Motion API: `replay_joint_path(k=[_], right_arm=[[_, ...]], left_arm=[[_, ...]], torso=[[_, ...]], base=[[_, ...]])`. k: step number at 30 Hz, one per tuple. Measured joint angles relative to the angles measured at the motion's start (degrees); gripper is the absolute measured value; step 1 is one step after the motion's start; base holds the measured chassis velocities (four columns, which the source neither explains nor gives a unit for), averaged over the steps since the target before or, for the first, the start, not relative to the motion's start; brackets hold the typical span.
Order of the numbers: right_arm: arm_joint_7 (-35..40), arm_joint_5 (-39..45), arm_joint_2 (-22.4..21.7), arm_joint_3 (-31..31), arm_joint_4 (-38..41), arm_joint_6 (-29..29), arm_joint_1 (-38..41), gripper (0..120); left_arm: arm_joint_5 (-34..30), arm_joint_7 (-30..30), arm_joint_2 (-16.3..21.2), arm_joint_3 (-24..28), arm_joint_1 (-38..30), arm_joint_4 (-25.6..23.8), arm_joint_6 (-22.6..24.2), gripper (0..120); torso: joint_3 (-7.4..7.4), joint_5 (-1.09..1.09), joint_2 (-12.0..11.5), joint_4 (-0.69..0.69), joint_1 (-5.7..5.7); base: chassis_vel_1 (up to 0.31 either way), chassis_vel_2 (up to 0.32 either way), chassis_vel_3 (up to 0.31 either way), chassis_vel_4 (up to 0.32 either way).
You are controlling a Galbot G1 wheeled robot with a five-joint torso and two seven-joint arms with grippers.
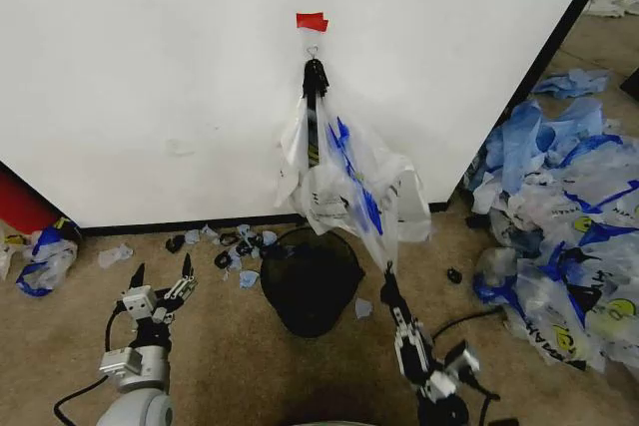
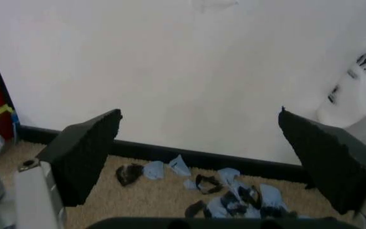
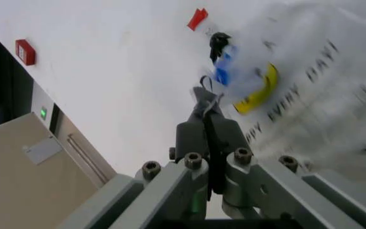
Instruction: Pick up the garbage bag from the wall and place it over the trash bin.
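On the large plain white wall [image 1: 150,77], the thin translucent whitish garbage bag [image 1: 344,182] hangs from a hook above the round black wire-mesh trash bin [image 1: 310,281]. The right gripper [image 1: 388,284] pinches its lower edge; unhooking seems next. The left gripper [image 1: 160,278] waits, spread.

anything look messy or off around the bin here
Yes. Torn blue scraps litter the carpet along the wall beside the bin, and a heap of bags is piled to the right. The garbage bag hangs bunched on its hook.
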Motion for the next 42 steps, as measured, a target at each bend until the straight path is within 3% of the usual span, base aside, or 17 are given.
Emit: replay_joint_path(k=[13, 20, 26, 27, 33, 35, 41, 42], right_arm=[[5.34, 1.59, -3.98, -2.96, -2.55, -4.38, 13.99, 0], [5.35, 1.8, -4.55, -5.03, -5.39, -4.47, 16.81, 0], [5.36, 1.8, -4.35, -7.11, -7.91, -4.45, 18.94, 0], [5.36, 1.8, -4.35, -7.11, -7.91, -4.45, 18.94, 0], [5.26, 1.18, -3.93, -8.38, -9.7, -4.41, 19.36, 0], [5.25, 1.04, -3.81, -8.48, -9.88, -4.41, 19.39, 0], [5.41, -0.59, -2.8, -8.86, -10.65, -4.55, 19.11, 0], [5.41, -0.59, -2.8, -8.86, -10.65, -4.55, 19.11, 0]], left_arm=[[0.38, 0.01, -0.2, -0.12, 0.83, -1.93, 0.96, 98], [-3.13, 0.02, 2.16, 0.82, 2.62, -10.03, 5.8, 98], [-11.29, -0.32, 8.44, 0.91, 5.02, -22.17, 12.99, 98], [-11.29, -0.32, 8.44, 0.91, 5.02, -22.17, 12.99, 98], [-24.65, -3.11, 17.14, 0.49, 6.2, -31.42, 20.93, 98], [-27.8, -3.88, 19.27, 0.26, 5.96, -32.02, 22.3, 98], [-44.02, -9.14, 33.07, -0.68, 3.36, -32.42, 26.6, 98], [-44.02, -9.14, 33.07, -0.68, 3.36, -32.42, 26.6, 98]], torso=[[0.0, -0.01, 0.0, 0.0, 0.0], [0.0, 0.0, 0.0, -0.01, 0.0], [0.0, -0.01, 0.01, -0.01, 0.0], [0.0, -0.01, 0.01, -0.01, 0.0], [-0.01, 0.01, 0.01, 0.0, 0.0], [-0.01, 0.02, 0.01, 0.0, 0.0], [0.0, -0.02, 0.01, 0.0, 0.0], [0.0, -0.02, 0.01, 0.0, 0.0]], base=[[0.0, 0.0, 0.0, 0.0], [0.0, 0.0, 0.0, 0.0], [0.0, 0.0, 0.0, 0.0], [0.0, 0.0, 0.0, 0.0], [0.0, 0.0, 0.0, 0.0], [0.0, 0.0, 0.0, 0.0], [0.0, 0.0, 0.0, 0.0], [0.0, 0.0, 0.0, 0.0]])
